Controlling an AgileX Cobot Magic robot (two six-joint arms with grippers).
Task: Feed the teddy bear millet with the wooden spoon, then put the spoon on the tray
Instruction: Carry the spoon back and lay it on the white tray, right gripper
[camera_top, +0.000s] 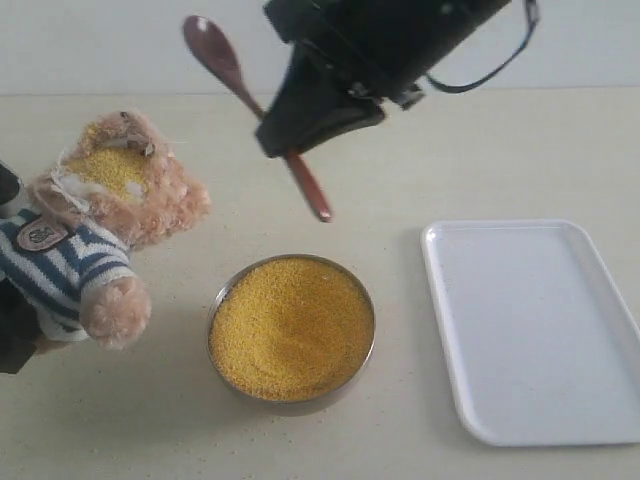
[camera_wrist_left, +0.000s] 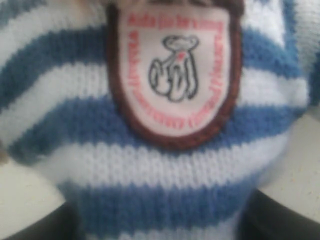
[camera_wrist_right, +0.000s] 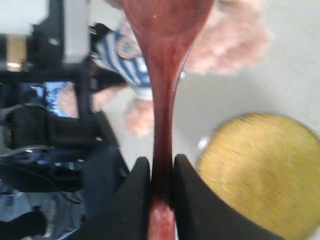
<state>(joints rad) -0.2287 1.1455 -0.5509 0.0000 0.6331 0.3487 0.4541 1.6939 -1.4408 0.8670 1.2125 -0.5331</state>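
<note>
Left wrist view: teddy bear (camera_wrist_left: 165, 165) cropped, blurred.

Teddy bear (camera_top: 150, 205), tan-pink fur, in a navy-and-white striped shirt (camera_top: 60, 265) with a white badge (camera_wrist_left: 172, 70) printed red and black, edged brown; millet (camera_top: 290, 325), bright yellow; bowl (camera_top: 212, 320), silver-grey; wooden spoon (camera_top: 215, 55), dark reddish-brown; tray (camera_top: 540, 330), plain white; tabletop (camera_top: 480, 150), pale beige.

The bear (camera_top: 100, 230) sits left and the tray (camera_top: 530, 330) right, with the bowl (camera_top: 290, 402) of millet (camera_top: 290, 325) between them. The spoon (camera_top: 222, 65) is above and behind the bowl.
</note>
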